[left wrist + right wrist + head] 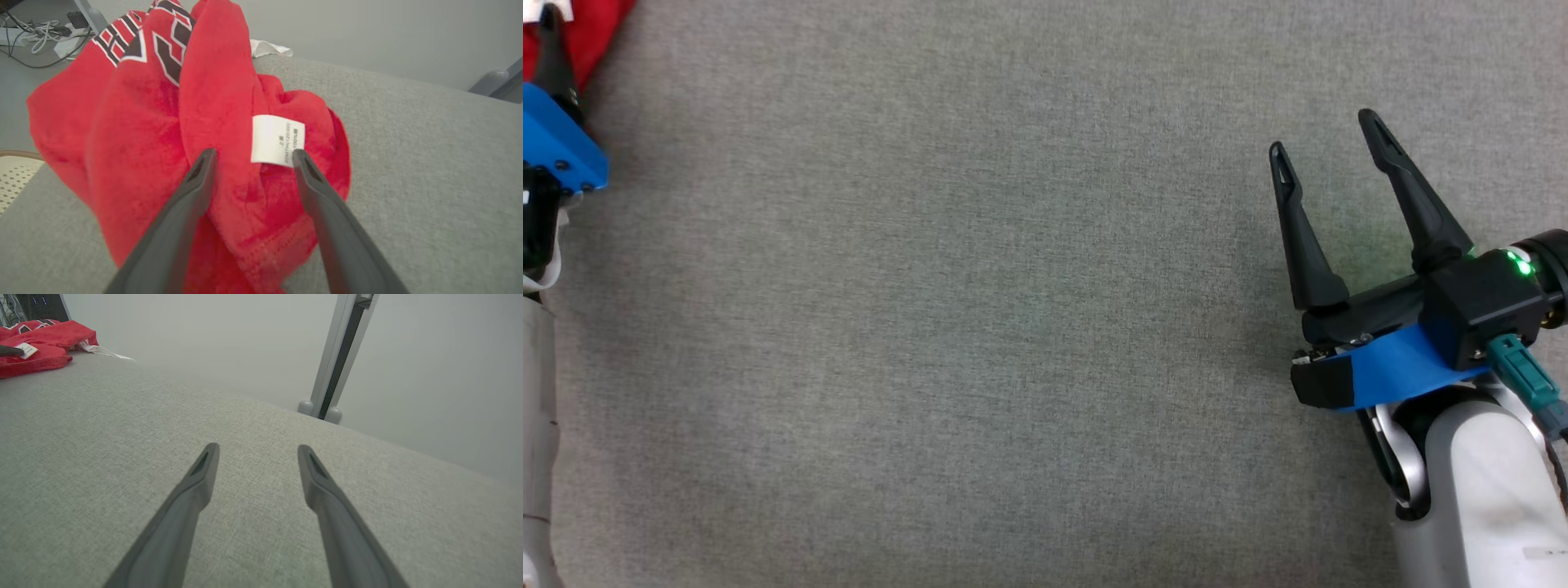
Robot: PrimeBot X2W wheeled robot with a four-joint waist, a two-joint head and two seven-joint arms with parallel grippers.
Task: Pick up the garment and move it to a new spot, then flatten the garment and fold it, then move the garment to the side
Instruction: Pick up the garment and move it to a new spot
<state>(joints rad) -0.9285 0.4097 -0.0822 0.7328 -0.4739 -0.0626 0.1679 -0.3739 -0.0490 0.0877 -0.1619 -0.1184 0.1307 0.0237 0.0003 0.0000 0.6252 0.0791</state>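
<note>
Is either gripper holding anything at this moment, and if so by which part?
Nothing is held. The left gripper stands open at the bunched red garment, fingertips near its white label. The right gripper is open over the grey table.

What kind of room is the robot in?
Probably a robot test lab, not a home: a grey cloth-covered table, loose tangled cables on the floor, and a grey metal frame post by plain pale walls.

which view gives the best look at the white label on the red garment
The left wrist view: the white label lies close up on the red garment, its print visible, by the open left gripper. The right wrist view shows it tiny and far. The head view catches a red corner of the garment.
</note>
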